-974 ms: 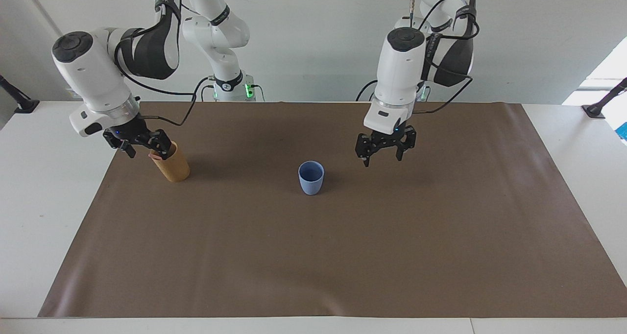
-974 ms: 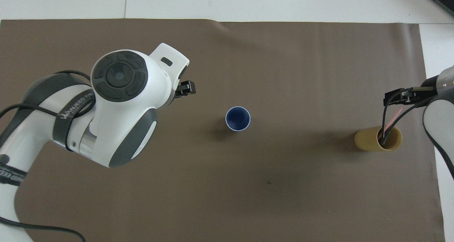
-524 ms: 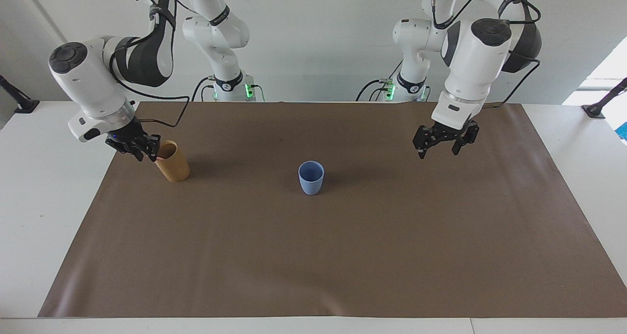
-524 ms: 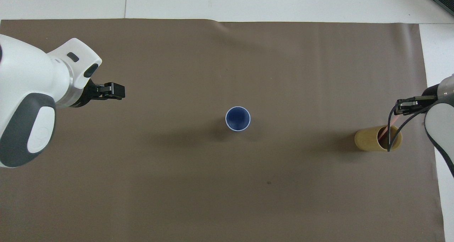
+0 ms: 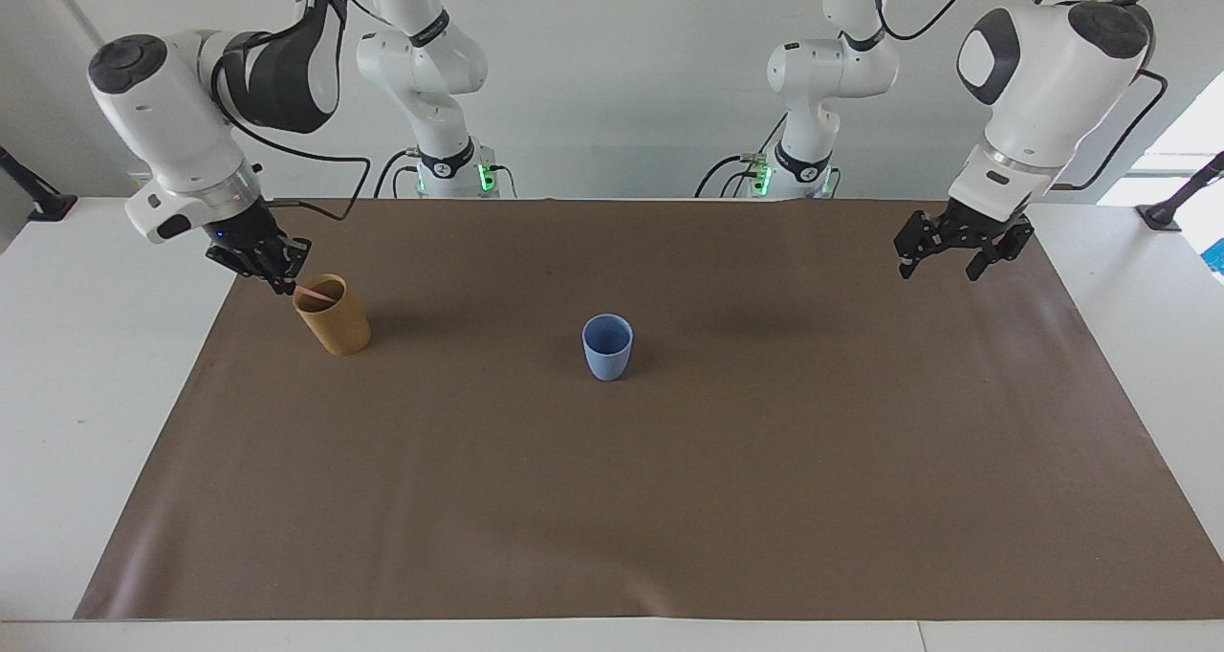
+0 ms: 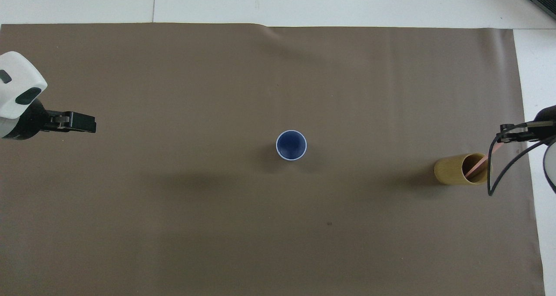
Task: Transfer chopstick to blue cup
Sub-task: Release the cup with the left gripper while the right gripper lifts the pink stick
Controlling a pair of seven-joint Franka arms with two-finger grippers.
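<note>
A brown mat [image 5: 612,461] covers the table [image 5: 86,365]. The left gripper [image 5: 951,250] moves outward over the mat's left-arm end, jaws open and empty. The tan cup [image 5: 335,315] stands at the right-arm end, the blue cup [image 5: 607,346] mid-mat. The right gripper [image 5: 282,274] has its jaws closed on the chopstick [image 5: 316,294], whose lower end sits in the tan cup.

A white table [image 5: 57,375] carries a wide brown mat [image 5: 669,499] across its middle. A plain pale wall [image 5: 622,78] rises at the robots' end, and bright daylight enters through a window [image 5: 1181,145] at the left arm's end.
</note>
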